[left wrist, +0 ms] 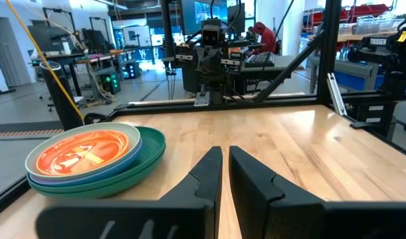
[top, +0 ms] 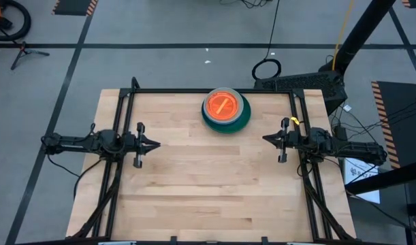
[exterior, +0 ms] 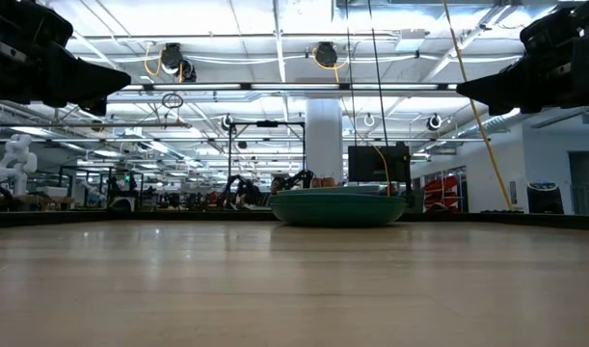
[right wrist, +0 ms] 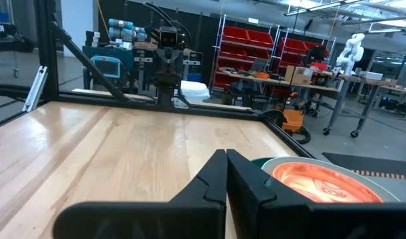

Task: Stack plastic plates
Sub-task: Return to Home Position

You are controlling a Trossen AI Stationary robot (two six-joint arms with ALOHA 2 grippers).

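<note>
All in one place: the stack of round plastic plates [top: 226, 109] sits far-centre on the light wooden table [top: 194, 197], translucent orange plate [top: 221, 104] on top, dark green plate [top: 228, 127] at the base. At the sides, the left gripper [top: 155, 143] and right gripper [top: 265, 138] point inward, fingers together, empty. The stack lies between them toward the far edge, clear of both and nearer the right. Looks done.

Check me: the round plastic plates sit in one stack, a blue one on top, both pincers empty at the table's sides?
Not quite: the high view shows the top round plastic plate is translucent orange, not blue. The rest holds: one stack, with the left pincer and right pincer empty at the sides of the table.
</note>
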